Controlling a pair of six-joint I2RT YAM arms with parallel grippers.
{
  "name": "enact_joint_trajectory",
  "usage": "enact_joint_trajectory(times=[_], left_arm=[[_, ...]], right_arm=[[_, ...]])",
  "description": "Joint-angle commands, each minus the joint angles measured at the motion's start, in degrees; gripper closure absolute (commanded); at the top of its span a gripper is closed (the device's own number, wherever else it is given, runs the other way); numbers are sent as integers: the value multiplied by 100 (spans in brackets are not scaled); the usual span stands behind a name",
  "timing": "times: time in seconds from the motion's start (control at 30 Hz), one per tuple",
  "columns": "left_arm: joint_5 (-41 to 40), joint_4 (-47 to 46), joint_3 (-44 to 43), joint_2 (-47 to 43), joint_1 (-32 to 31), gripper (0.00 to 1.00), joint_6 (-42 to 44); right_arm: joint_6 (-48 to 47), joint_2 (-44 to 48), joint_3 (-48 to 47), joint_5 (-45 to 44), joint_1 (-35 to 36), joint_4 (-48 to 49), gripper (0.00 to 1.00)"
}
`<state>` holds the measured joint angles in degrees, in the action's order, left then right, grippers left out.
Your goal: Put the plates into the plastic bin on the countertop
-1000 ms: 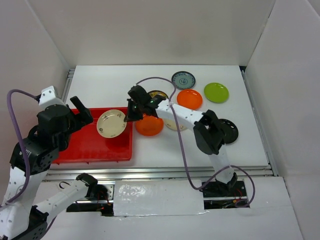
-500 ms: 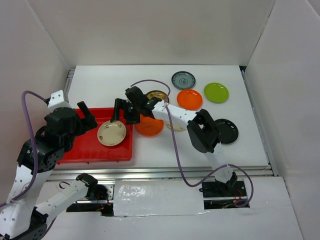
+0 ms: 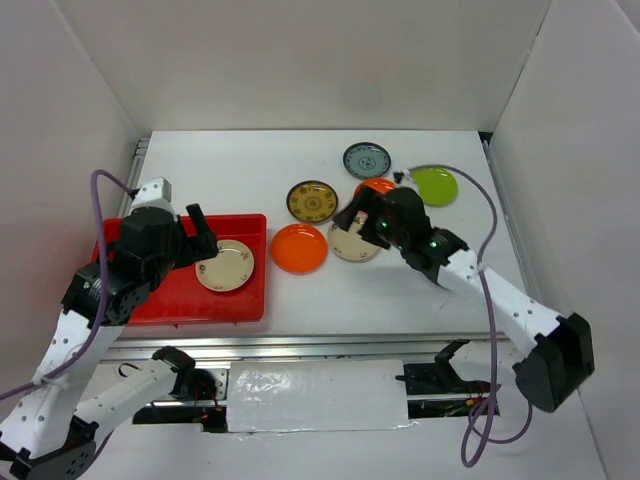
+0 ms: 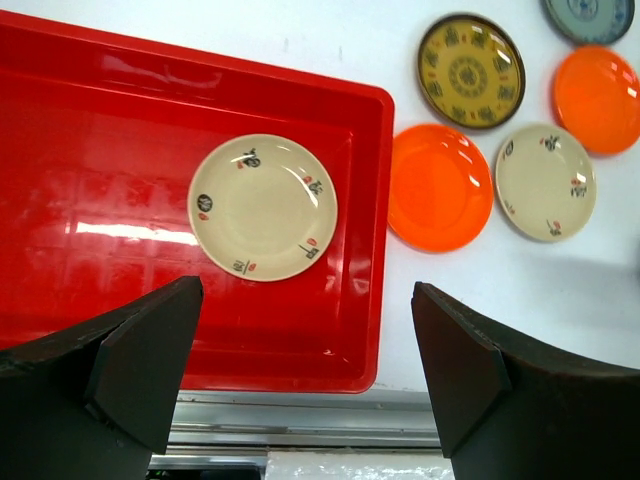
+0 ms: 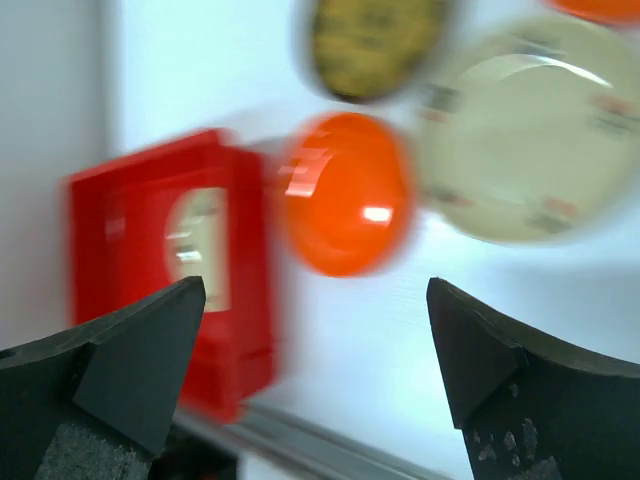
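The plastic bin (image 4: 100,150) sits at the near left corner of the tabletop (image 3: 250,160). One cream floral plate (image 4: 263,207) lies flat in its right half, below the left pincer (image 4: 307,292), which is spread wide and empty. The right pincer (image 5: 315,290), also spread and holding nothing, hovers mid-tabletop above the second cream plate (image 5: 510,140), near an orange plate (image 5: 345,195) that lies just off the bin's right rim.
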<state>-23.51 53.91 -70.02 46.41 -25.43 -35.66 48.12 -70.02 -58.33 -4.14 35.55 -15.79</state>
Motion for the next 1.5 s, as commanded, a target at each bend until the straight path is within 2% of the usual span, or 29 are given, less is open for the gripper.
enact_joint_trajectory(times=[0.0, 0.1, 0.23, 0.37, 0.5, 0.6, 0.77, 0.8, 0.83, 0.9, 0.93, 0.97, 1.0, 1.07, 1.17, 1.3, 1.4, 1.47], left_arm=[[495, -626, 128, 87, 12, 1, 244], [628, -811, 269, 183, 3, 1, 270], [812, -856, 348, 289, 3, 1, 305], [830, -821, 471, 298, -6, 1, 393], [795, -795, 594, 237, -14, 1, 490], [751, -698, 595, 210, -15, 1, 516], [611, -645, 551, 166, -23, 1, 560], [593, -636, 542, 166, -23, 1, 569], [584, -619, 533, 175, -32, 1, 569], [549, -619, 551, 166, -23, 1, 578], [532, -619, 559, 166, -23, 1, 595], [523, -619, 568, 184, -23, 1, 587], [523, -627, 586, 184, -23, 1, 595], [496, -636, 603, 184, -23, 1, 587], [470, -636, 682, 166, -23, 1, 586], [374, -697, 788, 114, -32, 1, 508], [216, -663, 788, 61, -32, 1, 411], [119, -636, 675, -9, -32, 1, 236]], right_arm=[[-143, 312, 1277, -185, -644, 57, 0], [-512, 261, 1885, 622, -1339, 409, 0], [-690, -160, 2018, 1090, -2006, 874, 2], [-751, -758, 1974, 1450, -2446, 1235, 3], [-725, -1548, 1694, 1732, -2571, 1491, 6], [-707, -2268, 1404, 1864, -2545, 1518, 13], [-532, -2745, 1113, 1776, -2500, 1447, 22], [-505, -2789, 1122, 1776, -2492, 1465, 28], [-427, -2833, 1130, 1750, -2500, 1482, 40], [-347, -2816, 1227, 1645, -2492, 1535, 55], [-243, -2720, 1271, 1584, -2500, 1553, 69], [-198, -2649, 1375, 1514, -2509, 1553, 76], [-137, -2492, 1411, 1374, -2500, 1492, 87], [-57, -2219, 1604, 1224, -2474, 1439, 100], [206, -1376, 1991, 732, -2316, 1334, 100], [312, 72, 1975, -191, -1965, 598, 100], [50, 471, 1624, -333, -1544, 175, 100], [-74, 236, 1071, -105, -1063, -81, 100]])
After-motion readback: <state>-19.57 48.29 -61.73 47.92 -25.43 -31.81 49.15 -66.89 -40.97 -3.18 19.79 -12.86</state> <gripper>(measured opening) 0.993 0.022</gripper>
